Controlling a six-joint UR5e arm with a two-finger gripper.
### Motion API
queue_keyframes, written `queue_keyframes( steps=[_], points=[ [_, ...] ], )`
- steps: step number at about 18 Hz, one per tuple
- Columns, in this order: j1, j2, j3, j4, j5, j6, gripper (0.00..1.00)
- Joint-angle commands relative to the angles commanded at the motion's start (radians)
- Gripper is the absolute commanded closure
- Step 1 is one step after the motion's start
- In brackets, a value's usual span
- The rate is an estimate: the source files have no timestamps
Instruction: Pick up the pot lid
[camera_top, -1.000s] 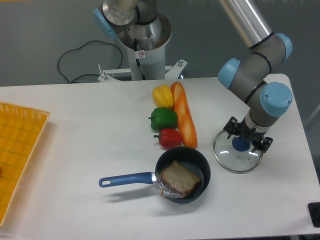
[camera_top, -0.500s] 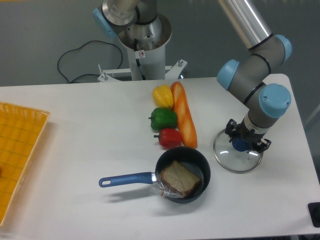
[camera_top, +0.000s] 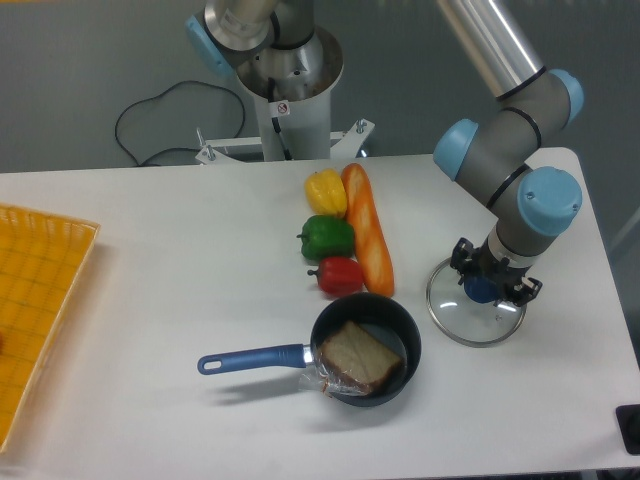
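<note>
The gripper (camera_top: 494, 272) is low over the right part of the table, its dark parts spread across the upper side of the pot lid. Round and see-through with a thin rim, the pot lid (camera_top: 474, 328) lies flat on the table, right of the pan. Its blue knob (camera_top: 481, 289) shows beside the gripper and is partly covered by it. Whether the fingers touch or hold the knob cannot be made out.
A black pan (camera_top: 413, 350) with a blue handle (camera_top: 255, 359) holds brown bread (camera_top: 360, 358). Behind it are a red pepper (camera_top: 339, 276), green pepper (camera_top: 328, 238), yellow pepper (camera_top: 326, 193) and long orange loaf (camera_top: 368, 230). An orange crate (camera_top: 45, 300) stands far left.
Compared with a second ago, the arm and gripper have shifted slightly down and left over the knob. The lid lies in the same place.
</note>
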Motion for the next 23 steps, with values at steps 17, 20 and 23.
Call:
queue_keyframes(
  steps=[17, 20, 23],
  points=[
    [-0.006, 0.074, 0.078, -0.178, 0.011, 0.067, 0.47],
    [0.0, 0.09, 0.08, -0.181, 0.011, 0.095, 0.47],
    [0.017, 0.112, 0.081, -0.207, 0.011, 0.14, 0.47]
  ],
)
